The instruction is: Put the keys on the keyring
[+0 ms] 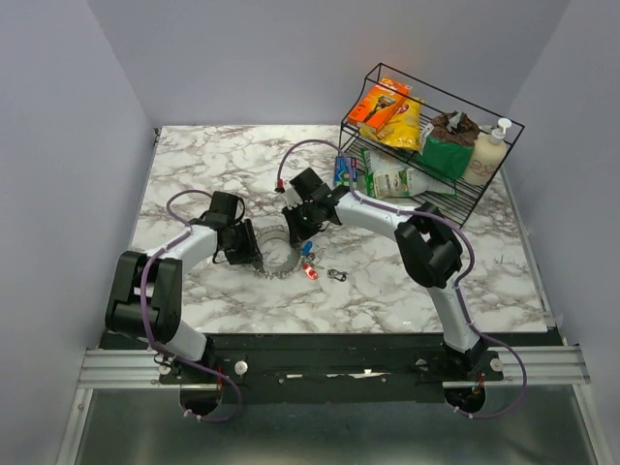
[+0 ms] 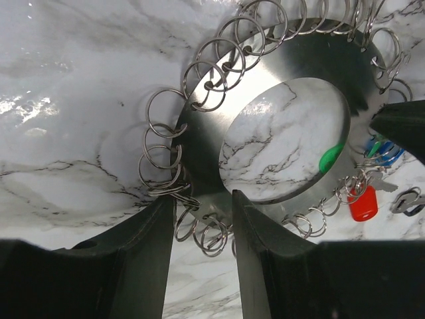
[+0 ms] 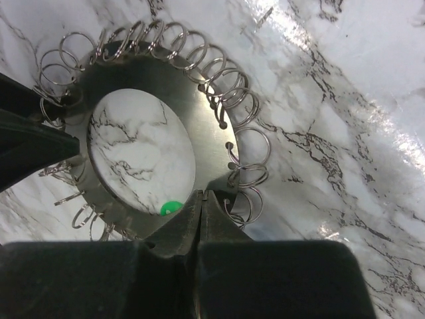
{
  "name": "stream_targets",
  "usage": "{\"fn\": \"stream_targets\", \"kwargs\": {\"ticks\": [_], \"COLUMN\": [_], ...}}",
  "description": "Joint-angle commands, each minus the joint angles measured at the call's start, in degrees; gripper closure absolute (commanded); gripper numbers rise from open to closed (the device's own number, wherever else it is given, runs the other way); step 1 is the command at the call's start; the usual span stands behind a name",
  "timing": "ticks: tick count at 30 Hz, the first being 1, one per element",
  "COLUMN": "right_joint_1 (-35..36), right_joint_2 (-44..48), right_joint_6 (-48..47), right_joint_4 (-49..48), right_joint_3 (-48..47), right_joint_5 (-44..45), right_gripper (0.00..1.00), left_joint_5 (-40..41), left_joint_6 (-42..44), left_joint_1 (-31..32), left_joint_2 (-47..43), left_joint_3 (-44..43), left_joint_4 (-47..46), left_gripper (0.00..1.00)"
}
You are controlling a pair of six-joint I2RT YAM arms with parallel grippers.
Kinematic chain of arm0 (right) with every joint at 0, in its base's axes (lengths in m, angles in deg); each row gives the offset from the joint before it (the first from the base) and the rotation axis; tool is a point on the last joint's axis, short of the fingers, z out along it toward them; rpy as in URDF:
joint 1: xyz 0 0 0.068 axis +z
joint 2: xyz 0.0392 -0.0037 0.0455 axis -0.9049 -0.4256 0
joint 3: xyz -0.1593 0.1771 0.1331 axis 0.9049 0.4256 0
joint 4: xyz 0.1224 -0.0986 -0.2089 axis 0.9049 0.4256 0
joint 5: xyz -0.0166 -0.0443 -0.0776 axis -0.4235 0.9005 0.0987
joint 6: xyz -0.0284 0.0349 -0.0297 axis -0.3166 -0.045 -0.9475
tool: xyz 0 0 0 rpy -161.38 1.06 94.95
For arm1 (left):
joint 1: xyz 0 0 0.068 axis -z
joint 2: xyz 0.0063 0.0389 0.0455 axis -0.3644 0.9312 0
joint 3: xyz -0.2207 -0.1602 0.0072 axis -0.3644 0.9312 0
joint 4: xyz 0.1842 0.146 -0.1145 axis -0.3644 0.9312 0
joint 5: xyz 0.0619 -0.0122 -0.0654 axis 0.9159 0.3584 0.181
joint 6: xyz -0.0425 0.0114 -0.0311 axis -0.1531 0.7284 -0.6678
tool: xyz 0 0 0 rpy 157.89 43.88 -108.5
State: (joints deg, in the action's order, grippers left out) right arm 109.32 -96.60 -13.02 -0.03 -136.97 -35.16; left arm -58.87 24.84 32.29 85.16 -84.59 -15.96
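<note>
Right wrist view, right claw (image 3: 201, 203) pinching keyring (image 3: 207, 143) rim

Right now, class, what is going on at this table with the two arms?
Both arms work on the keyring, a flat metal disc with many small split rings around its rim, lying on the marble table. The left gripper straddles the disc's edge with its jaws part open. The right gripper has its jaws shut at the opposite edge; whether it pinches the rim cannot be told. A red-headed key and a blue-headed key sit at the disc's rim, and a silver metal clip lies loose nearby.
</note>
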Motion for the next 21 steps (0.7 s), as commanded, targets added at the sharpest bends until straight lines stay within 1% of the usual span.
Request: {"fn": "stream_targets", "kwargs": {"ticks": [1,7,14,21], "right_joint_1": [0.6,1.6,2.3,2.5], "right_joint_2": [-0.7,-0.8,-1.3,-2.3], "right_joint_6": [-0.8,-1.8,-1.9,-1.1], "right_joint_4": [2.6,4.3,5.0,5.0], "right_joint_3": [-0.1,1.4,3.1,0.4], "right_joint_5": [0.5,-2.2,-6.5,-10.2], "right_gripper": [0.94,0.95,0.96,0.96], "left_joint_5": [-2.2,-3.3,-3.0,-5.8], "left_joint_6": [-1.7,-2.3,-0.6,-0.3], "left_joint_1": [-0.3,-0.2,-0.3,0.1], "left_joint_2": [2.8,8.0,15.2,20.3], "left_joint_3": [0.0,-3.0,-11.9,-18.8], "left_joint_4": [-4.0,-6.2,-5.1,-4.4], "left_gripper": [0.51,0.51,0.51,0.52]}}
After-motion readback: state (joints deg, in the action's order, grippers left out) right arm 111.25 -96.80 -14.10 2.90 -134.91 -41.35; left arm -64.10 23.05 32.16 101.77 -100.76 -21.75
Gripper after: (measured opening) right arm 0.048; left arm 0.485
